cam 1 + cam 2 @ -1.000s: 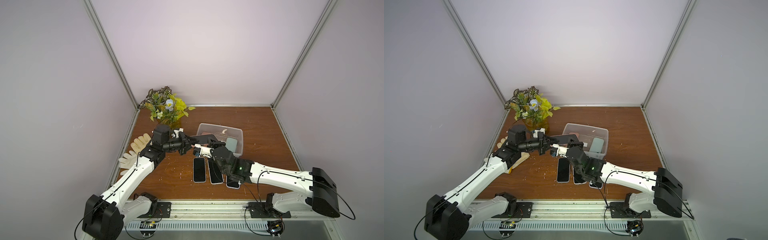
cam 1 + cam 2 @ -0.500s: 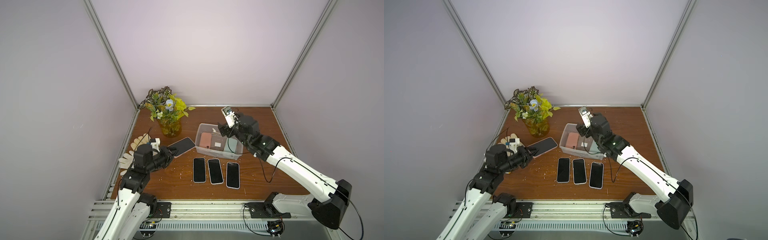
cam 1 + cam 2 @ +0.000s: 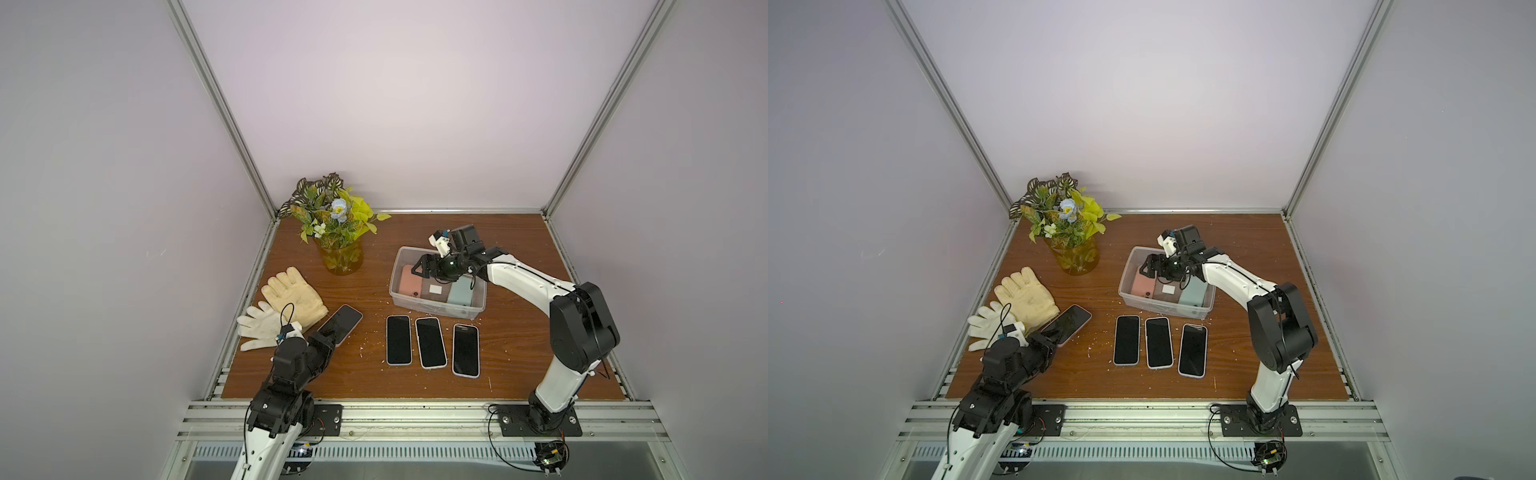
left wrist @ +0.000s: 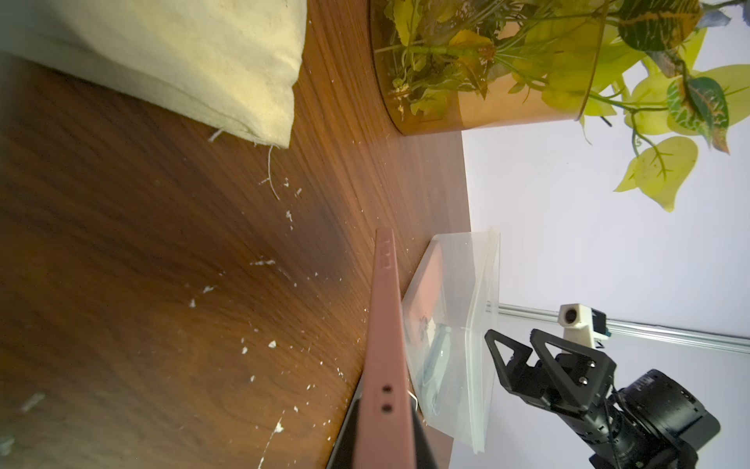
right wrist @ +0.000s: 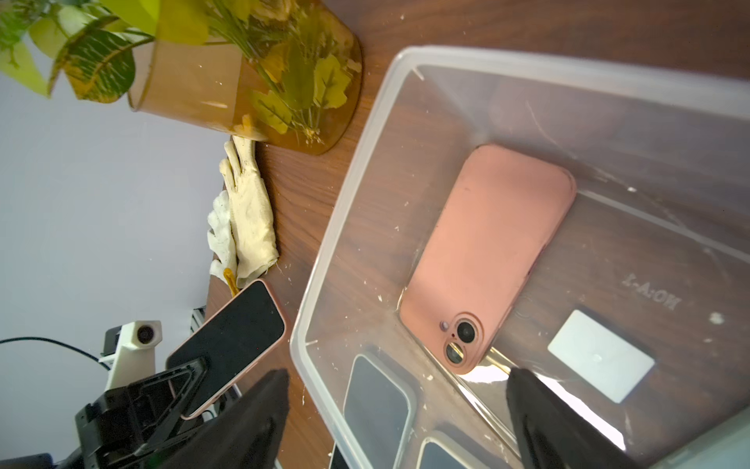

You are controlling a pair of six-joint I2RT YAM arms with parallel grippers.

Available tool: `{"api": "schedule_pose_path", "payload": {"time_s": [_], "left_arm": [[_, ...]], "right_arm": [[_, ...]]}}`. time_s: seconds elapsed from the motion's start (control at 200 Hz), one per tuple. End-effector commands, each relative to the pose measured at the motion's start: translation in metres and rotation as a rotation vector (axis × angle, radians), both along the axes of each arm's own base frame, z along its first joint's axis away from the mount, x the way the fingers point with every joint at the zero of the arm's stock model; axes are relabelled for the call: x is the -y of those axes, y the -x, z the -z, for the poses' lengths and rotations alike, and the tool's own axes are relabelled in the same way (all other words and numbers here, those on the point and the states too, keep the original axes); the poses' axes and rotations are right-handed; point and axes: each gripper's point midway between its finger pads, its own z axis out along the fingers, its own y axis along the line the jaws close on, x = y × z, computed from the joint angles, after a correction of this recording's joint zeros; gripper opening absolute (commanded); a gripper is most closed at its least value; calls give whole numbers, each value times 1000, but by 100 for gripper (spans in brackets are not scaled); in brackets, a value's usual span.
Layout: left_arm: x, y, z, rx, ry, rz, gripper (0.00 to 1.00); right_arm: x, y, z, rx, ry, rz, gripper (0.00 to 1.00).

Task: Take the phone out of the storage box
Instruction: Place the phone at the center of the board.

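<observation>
Left claw [image 3: 327, 333] pinches a phone [image 3: 341, 323] low near its base; right claw [image 3: 424, 268] gapes, arm stretched forward.

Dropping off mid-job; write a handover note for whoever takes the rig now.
Left end effector: shut on a pink-cased phone, beside the gloves.
Right end effector: open, over the storage box, holding nothing.
Done: three phones lie face up in a row before the box.
To do: a pink phone and a pale green phone lie in the box; set down the held one, then lift those out.
</observation>
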Motion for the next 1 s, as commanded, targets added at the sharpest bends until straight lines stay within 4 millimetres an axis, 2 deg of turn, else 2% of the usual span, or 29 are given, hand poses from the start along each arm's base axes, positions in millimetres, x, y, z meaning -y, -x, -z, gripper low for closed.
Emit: {"api": "schedule_pose_path", "payload": {"time_s": [0.0,0.1,0.17,0.32,0.39,0.46,0.505,0.57,0.58,0.65,0.796,0.891,0.996], "left_arm": [[0,1,35,-86,-2,-8,0],[7,8,50,-169,-28,30,0],[13,16,63,-249,-49,51,0],[28,24,75,-339,-104,134,16],[36,26,77,-357,-96,165,28],[43,32,81,-400,-74,201,46],[46,38,82,-425,-71,227,62],[47,46,81,-461,-81,254,96],[46,47,80,-466,-82,256,98],[42,53,70,-491,-116,264,99],[26,43,21,-445,-252,241,99],[24,21,-17,-390,-361,248,99],[33,-21,-55,-318,-506,305,99]], "right_arm": [[-5,-3,2,-122,-60,32,90],[4,-6,33,-193,-5,75,89],[8,-10,47,-213,20,100,89],[10,-14,68,-250,47,127,90],[7,-15,76,-266,33,128,89],[5,-15,84,-280,23,132,89],[2,-16,86,-277,16,131,89],[1,-16,88,-279,11,127,89],[1,-17,89,-281,11,129,89],[-2,-16,90,-283,-2,122,89],[-5,-14,92,-291,-17,117,88],[-6,-13,94,-296,-17,116,88],[-6,-11,95,-302,-15,112,86]]}}
